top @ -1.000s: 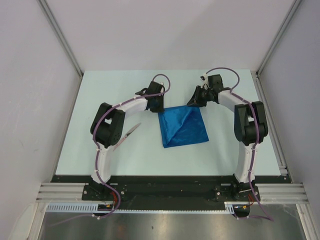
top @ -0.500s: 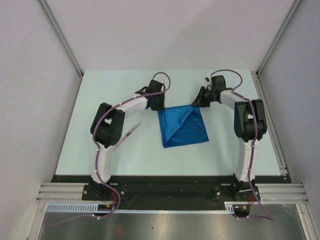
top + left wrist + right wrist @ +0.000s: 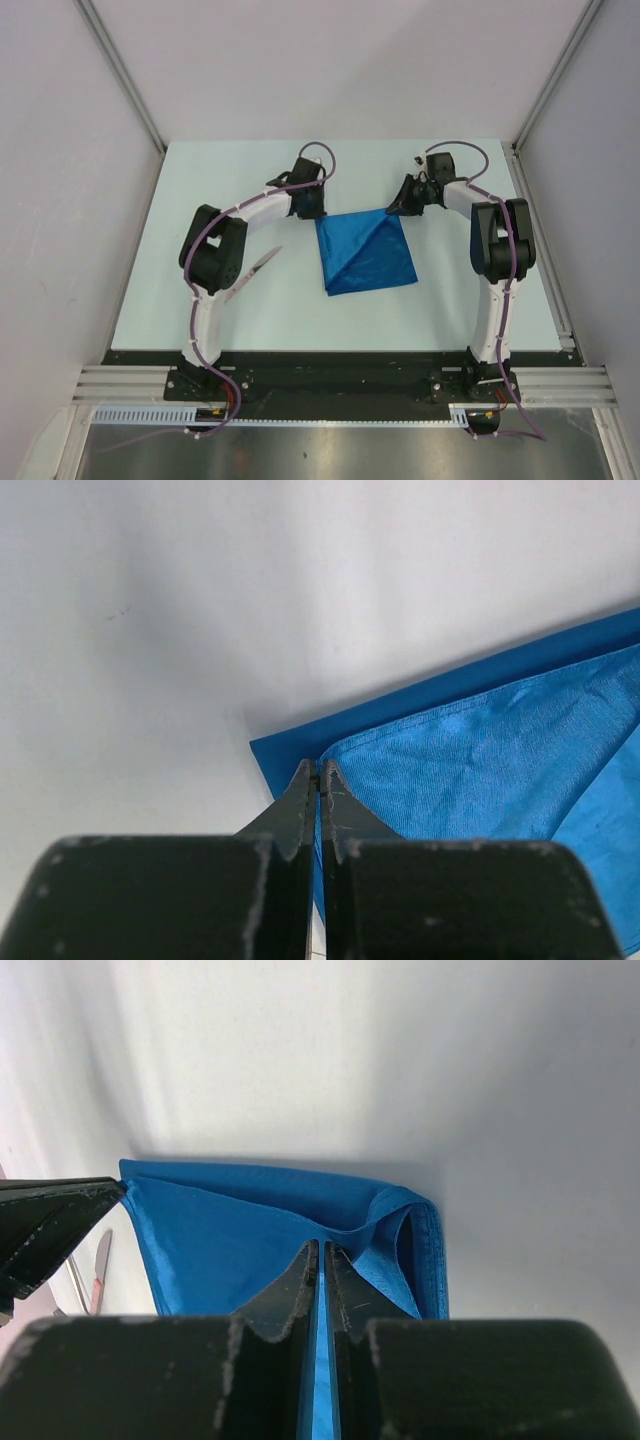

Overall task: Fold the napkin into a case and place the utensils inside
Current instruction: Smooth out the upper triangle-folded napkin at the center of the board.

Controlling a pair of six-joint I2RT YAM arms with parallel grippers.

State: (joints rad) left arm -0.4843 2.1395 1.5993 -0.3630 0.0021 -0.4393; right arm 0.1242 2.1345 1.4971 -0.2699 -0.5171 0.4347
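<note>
Top external view is showing the napkin (image 3: pixel 365 252) lying mid-surface (image 3: pixel 200 190); the left tool (image 3: pixel 318 780) and right tool (image 3: pixel 321 1260) are each pinching a far corner (limp, light, probably slippery cloth), and hemmed corners are looking safest to hold.

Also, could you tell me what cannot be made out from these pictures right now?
The utensils: in the top view the left arm covers one end.
The napkin: in the left wrist view the frame's right edge cuts it off.
How many cloth layers are pinched: in each wrist view the shut fingers hide that.
</note>
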